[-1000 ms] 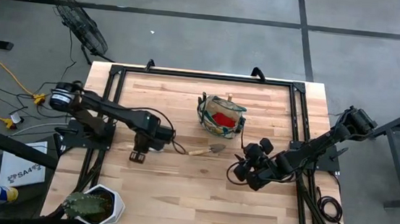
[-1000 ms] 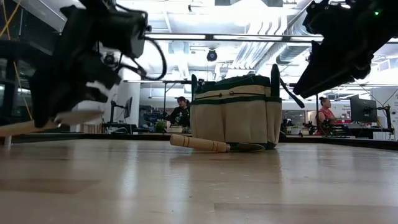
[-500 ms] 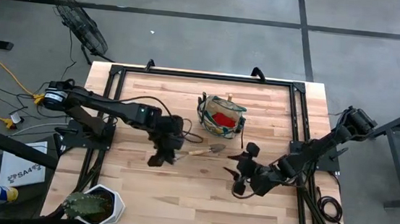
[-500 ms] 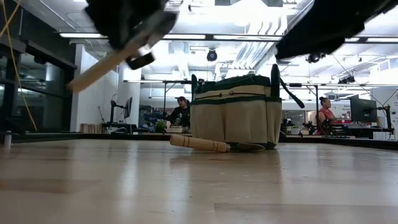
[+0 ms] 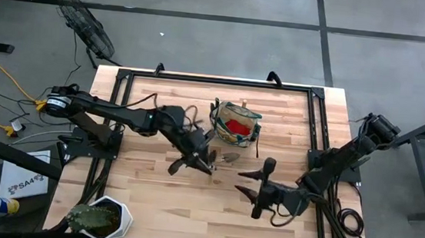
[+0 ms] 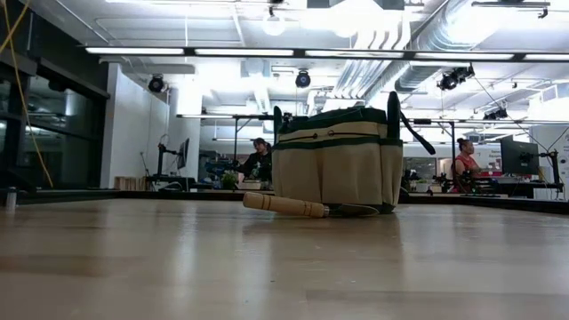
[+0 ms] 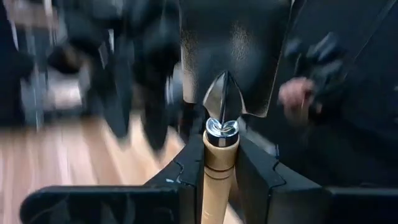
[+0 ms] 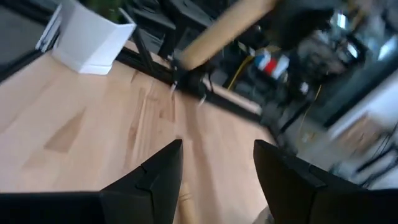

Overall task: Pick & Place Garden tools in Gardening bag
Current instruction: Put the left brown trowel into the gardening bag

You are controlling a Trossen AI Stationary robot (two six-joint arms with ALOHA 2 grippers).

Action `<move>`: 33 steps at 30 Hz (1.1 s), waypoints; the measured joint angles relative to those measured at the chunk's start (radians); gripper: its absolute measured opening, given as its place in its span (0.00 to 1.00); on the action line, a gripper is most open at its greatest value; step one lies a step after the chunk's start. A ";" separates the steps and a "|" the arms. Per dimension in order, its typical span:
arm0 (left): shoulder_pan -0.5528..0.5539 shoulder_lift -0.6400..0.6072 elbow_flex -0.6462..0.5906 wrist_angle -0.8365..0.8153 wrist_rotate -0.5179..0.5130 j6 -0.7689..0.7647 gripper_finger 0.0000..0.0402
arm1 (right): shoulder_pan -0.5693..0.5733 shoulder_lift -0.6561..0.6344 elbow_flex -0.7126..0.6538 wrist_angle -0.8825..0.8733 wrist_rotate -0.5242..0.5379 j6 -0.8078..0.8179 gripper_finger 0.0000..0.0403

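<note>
The khaki gardening bag [image 5: 235, 125] with green trim stands on the table's far middle and holds a red lump [image 5: 236, 126]; it also shows in the low view [image 6: 338, 164]. One wooden-handled trowel [image 5: 226, 158] lies flat on the table just in front of the bag, as the low view [image 6: 289, 205] also shows. My left gripper [image 5: 200, 158] is beside that trowel, raised, shut on a second trowel [image 7: 230, 62]. My right gripper [image 5: 252, 182] is open and empty, to the near right of the bag. The rake and shears are out of view. My left gripper pinches the second trowel's wooden handle [image 7: 219, 171] between its two fingers [image 7: 186, 174], just behind the metal collar. The handle lies across the fingers and the blade sticks out to one side of them. The handle's free end [image 5: 177, 167] points to the near left, and the trowel is clear of the table.
A plant in a white hexagonal pot [image 5: 103, 217] stands at the near left corner and shows in the right wrist view [image 8: 93, 37]. A black frame [image 5: 216, 81] runs round the table. Bare wood lies along the near edge. People sit in the room behind [image 6: 260, 160].
My left gripper has carried the second trowel up and toward the table's right, to just in front of the bag, turning as it went; it has left the low view. My right gripper has turned and shifted a little toward the near edge.
</note>
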 joint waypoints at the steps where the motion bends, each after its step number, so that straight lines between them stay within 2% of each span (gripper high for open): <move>1: 0.000 0.000 0.000 0.065 -0.002 -0.012 0.14 | 0.010 0.000 0.000 0.022 0.004 -0.067 0.47; 8: 0.000 0.000 0.000 0.443 -0.108 -0.153 0.14 | 0.055 0.000 0.000 0.235 0.051 -0.543 0.47; 13: -0.001 0.000 0.000 0.526 -0.244 -0.247 0.14 | 0.045 0.000 0.000 0.452 0.047 -0.946 0.47; 17: -0.001 0.000 0.000 0.543 -0.329 -0.270 0.14 | 0.015 0.000 0.000 0.568 0.003 -1.153 0.47; 24: -0.001 0.000 0.000 0.604 -0.449 -0.320 0.14 | -0.034 0.000 0.000 0.741 -0.044 -1.389 0.47; 33: -0.001 0.001 0.000 0.618 -0.493 -0.315 0.14 | -0.124 0.000 0.000 0.866 -0.212 -1.474 0.43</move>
